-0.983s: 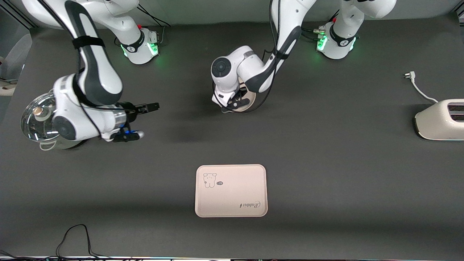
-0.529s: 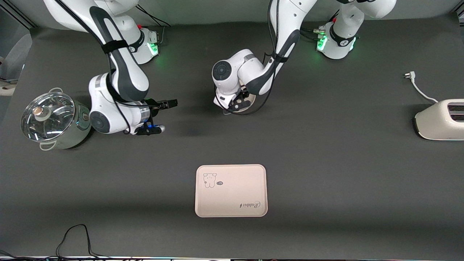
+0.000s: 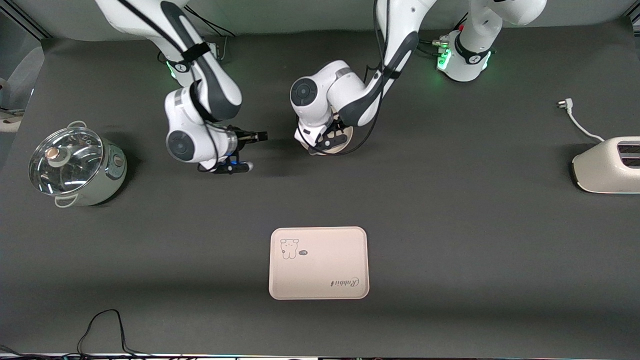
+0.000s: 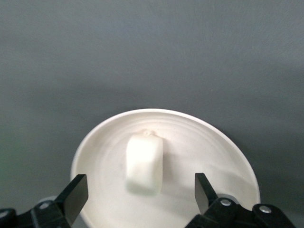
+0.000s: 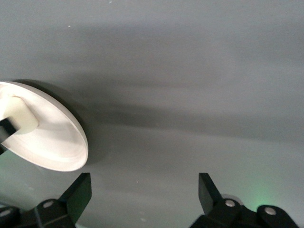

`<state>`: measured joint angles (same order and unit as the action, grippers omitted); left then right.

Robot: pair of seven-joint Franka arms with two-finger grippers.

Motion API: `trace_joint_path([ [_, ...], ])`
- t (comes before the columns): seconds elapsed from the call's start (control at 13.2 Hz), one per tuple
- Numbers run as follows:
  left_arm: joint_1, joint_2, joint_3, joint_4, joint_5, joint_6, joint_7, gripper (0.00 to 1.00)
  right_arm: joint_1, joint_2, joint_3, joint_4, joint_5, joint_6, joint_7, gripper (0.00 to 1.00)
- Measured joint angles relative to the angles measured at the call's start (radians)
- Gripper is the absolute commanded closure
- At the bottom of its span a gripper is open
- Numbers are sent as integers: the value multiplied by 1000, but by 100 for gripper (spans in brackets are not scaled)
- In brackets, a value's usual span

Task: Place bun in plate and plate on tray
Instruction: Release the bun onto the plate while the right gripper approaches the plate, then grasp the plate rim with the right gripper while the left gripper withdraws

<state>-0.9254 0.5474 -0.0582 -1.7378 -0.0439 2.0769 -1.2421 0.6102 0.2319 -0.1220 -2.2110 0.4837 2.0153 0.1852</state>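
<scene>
While the bun [image 4: 144,162] lies in the plate [image 4: 228,156], left pincer [image 4: 140,195] gapes empty above; right pincer [image 5: 142,194], wide open, hovers beside the rim

1. The table [image 3: 450,225] is covered in a plain, dark charcoal-grey surface.
2. The tray [image 3: 319,280] is cream-pink, printed with a small dark outline drawing of a bear and dark "Rabbit" script.
3. The plate [image 4: 223,152] is cream-white with faint concentric rings.
4. The bun [image 4: 144,163] on the plate is plain off-white.
5. Both robot arms are glossy white with dark grey joint sections; their bases glow green.
6. The left gripper [image 4: 141,195] and right gripper [image 5: 145,195] have black fingers.
7. The pot [image 3: 75,167] at the right arm's end is pale green metal with a clear glass lid.
8. The toaster [image 3: 607,167] at the left arm's end is cream-white, with a white cord [image 3: 580,125].
</scene>
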Motion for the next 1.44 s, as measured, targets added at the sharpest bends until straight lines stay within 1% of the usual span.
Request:
trace_joint_path([
  [0.15,45,-98,13,8,8,-40,27,0,36,0,0,-8,8,18,27,0],
  [0.3,149,-173,36,35,24,-46,108,0,73,2,-1,-13,63,48,49,0],
  [0.38,223,-188,44,61,30,-50,163,0,99,5,-1,-15,87,70,60,0],
  [0.6,447,-202,53,113,94,-141,373,0,176,20,0,-23,127,138,113,0],
  [0.76,575,-209,55,122,126,-187,534,0,242,46,0,-41,199,231,122,0],
  [0.91,687,-217,57,124,170,-198,685,0,322,84,0,-75,267,353,124,0],
  [0.98,737,-223,58,124,183,-199,764,0,358,102,1,-90,299,398,125,3],
  [1.13,830,-242,57,124,187,-208,920,0,400,122,1,-102,335,446,128,12],
  [1.36,919,-321,56,123,137,-283,1089,0,405,124,0,-105,338,463,128,29],
  [1.44,933,-357,56,121,130,-318,1124,0,406,125,0,-106,338,465,128,32],
])
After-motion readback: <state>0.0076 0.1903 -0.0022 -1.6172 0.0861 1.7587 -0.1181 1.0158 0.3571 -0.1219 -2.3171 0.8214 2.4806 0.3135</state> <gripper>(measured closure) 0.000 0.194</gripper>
